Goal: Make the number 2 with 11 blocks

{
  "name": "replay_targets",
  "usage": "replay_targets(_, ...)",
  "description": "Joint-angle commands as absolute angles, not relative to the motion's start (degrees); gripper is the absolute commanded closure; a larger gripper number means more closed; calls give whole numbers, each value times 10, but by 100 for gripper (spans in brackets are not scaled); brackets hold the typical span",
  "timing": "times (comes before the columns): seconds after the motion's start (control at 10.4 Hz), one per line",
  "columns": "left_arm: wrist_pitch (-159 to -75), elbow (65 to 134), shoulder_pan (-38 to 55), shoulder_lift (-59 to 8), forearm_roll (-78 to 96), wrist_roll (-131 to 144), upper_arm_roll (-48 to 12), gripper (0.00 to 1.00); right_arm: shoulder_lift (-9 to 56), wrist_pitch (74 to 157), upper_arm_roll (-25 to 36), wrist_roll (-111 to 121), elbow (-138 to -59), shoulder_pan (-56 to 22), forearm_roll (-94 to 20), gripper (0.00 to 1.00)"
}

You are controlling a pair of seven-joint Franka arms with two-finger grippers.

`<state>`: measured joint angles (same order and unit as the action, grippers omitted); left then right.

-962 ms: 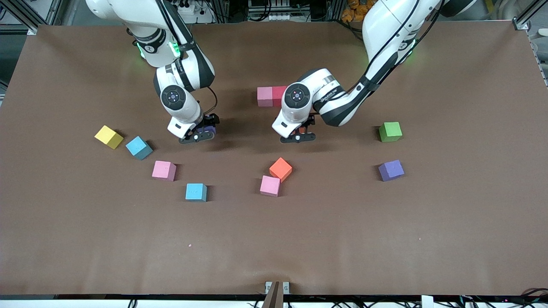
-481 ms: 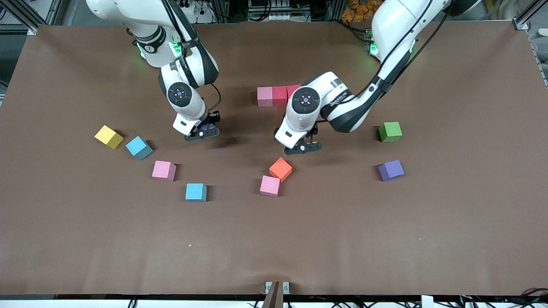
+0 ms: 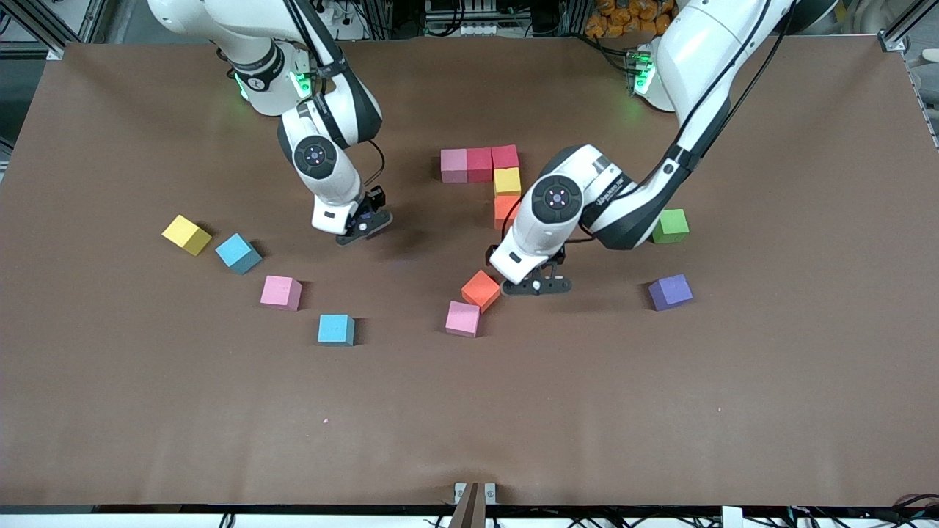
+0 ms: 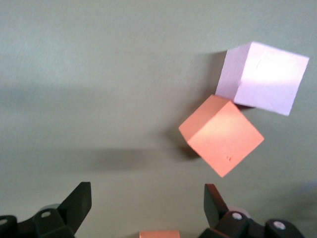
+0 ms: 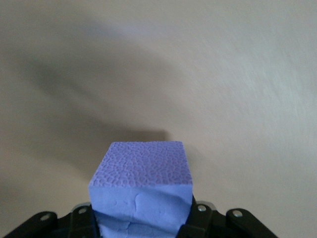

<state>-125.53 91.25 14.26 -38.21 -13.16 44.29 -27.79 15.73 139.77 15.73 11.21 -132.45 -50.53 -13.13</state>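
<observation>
Working up from the table edge nearest the front camera, we found the loose blocks first: a light blue cube (image 3: 336, 329), a pink cube (image 3: 463, 318) touching corner to corner with an orange cube (image 3: 481, 290), another pink (image 3: 281, 292), a purple cube (image 3: 670, 291), then a teal-blue cube (image 3: 238, 253) and a yellow one (image 3: 186, 235) toward the right arm's end. The left gripper (image 3: 541, 285) hovered just beside the orange cube with its fingers spread wide and empty; we judged that a descent from there could clip that cube's tilted corner and shove it into the pink neighbour. The right gripper (image 3: 362, 226) pinched a purple block (image 5: 141, 191), held low in the jaws, so we thought it might twist or catch on release. Farther up sat the green cube (image 3: 668, 225), and the started number 2 (image 3: 506, 181): a pink, red, red row with yellow and orange below; a careless placement could nudge it crooked. The only writing was lettering on the left arm's wrist, which we could not read.
</observation>
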Motion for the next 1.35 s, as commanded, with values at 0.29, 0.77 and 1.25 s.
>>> replay_targets(0.29, -1252, 811, 162, -453, -142, 327, -264, 0, 242, 1243, 159, 165, -1116, -597, -68, 60)
replay_targets(0.77, -1307, 783, 232, -475, -142, 273, -194, 0, 334, 1243, 159, 213, -1009, -629, -47, 59)
replay_targets(1.25, -1332, 784, 240, -489, -142, 255, -193, 0, 382, 1248, 156, 232, -955, -651, -47, 59)
